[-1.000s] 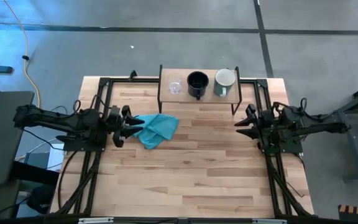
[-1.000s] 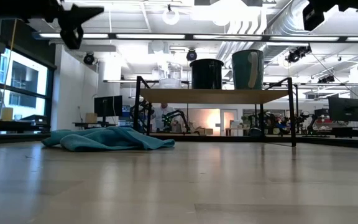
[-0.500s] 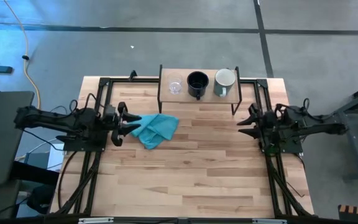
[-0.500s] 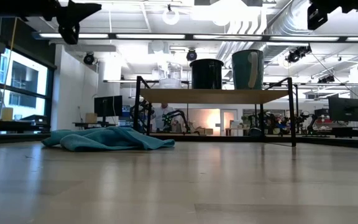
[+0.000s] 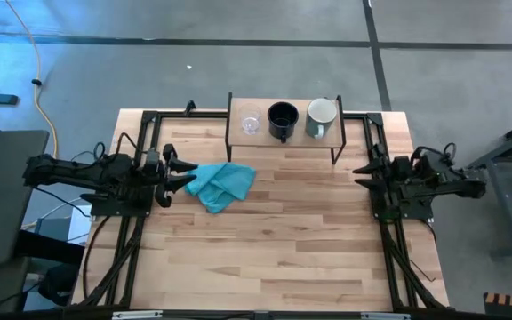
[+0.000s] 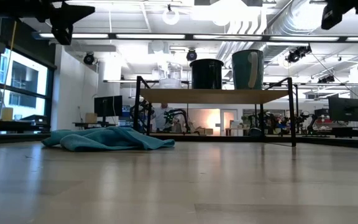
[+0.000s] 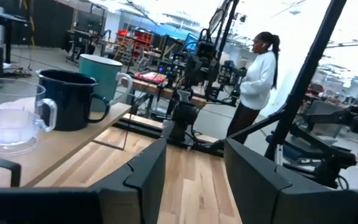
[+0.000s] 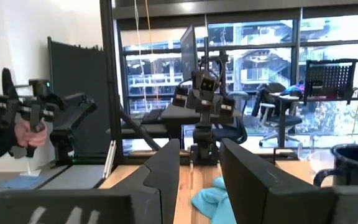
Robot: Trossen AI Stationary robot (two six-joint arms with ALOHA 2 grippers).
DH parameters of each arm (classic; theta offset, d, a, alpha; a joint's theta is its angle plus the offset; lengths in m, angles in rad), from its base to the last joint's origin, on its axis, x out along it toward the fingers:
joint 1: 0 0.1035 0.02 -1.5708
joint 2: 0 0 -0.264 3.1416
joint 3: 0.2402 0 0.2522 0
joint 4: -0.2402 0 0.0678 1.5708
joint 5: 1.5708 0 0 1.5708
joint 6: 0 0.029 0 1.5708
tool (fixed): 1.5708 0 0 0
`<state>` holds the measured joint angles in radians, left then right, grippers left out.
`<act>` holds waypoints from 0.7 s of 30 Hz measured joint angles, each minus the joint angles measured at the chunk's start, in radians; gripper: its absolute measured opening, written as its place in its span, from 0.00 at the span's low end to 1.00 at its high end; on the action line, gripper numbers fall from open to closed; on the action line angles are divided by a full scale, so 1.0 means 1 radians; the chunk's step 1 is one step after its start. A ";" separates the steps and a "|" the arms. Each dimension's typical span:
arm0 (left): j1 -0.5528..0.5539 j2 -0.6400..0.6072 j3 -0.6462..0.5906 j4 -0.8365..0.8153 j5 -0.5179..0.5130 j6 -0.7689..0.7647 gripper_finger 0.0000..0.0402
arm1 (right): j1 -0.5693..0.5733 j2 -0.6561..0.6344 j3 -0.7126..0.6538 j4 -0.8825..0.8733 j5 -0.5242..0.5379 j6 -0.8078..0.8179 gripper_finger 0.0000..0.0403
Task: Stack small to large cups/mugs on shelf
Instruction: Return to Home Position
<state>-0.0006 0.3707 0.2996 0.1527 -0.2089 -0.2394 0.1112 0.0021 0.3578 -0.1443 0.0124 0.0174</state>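
- Well, the shelf stands at the far edge of the table, about midway across.
- Three vessels sit upright on it in a row: the glass cup on the left, the black mug in the middle, and the pale mug on the right.
- The two mugs stand just beside each other, and the glass cup is a little apart from the black mug.
- The left pincer hangs at the table's left side with its fingers apart and nothing between them, its tips at the left edge of a crumpled teal cloth.
- The right pincer hangs at the right side, also spread and holding nothing, nearer than the shelf and apart from it.
- Beyond the table, a person in a white top stands in the room.
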 joint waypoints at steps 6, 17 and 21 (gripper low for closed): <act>0.000 -0.011 0.000 0.027 -0.030 0.024 0.38 | 0.000 -0.001 -0.137 0.212 0.021 -0.015 0.27; 0.000 -0.074 -0.192 0.347 -0.031 0.033 0.38 | 0.000 -0.001 -0.198 0.326 0.036 -0.018 0.27; 0.000 -0.092 -0.290 0.491 0.037 0.015 0.38 | 0.000 -0.001 -0.198 0.328 0.036 -0.027 0.27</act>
<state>-0.0010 0.2782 0.0099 0.6441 -0.1720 -0.2240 0.1108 0.0010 0.1596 0.1837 0.0483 -0.0093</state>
